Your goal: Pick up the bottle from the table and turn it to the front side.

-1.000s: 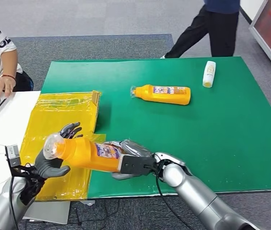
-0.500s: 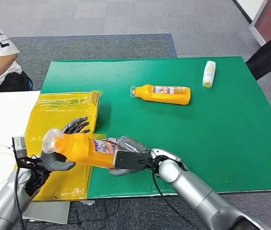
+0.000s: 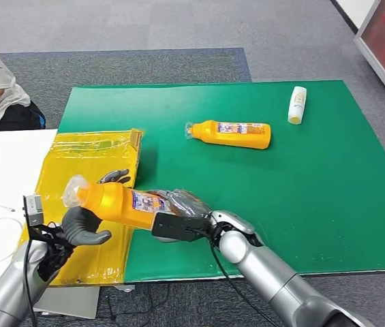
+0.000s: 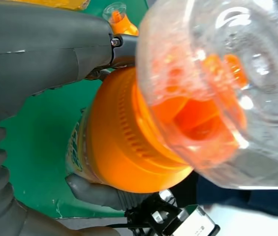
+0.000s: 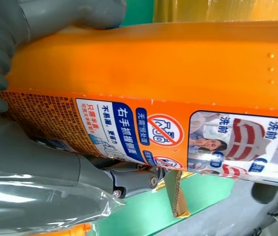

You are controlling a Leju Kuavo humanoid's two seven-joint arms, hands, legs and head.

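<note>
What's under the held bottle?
Under the held bottle: yellow sheet beneath its cap end, green mat beneath its base end. The left hand cups the neck; the right hand holds the base, its fingers mostly hidden.

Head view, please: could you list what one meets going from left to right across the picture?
White table → left robot hand → held orange bottle → right robot hand → second orange bottle lying on the green mat → small white bottle.
</note>
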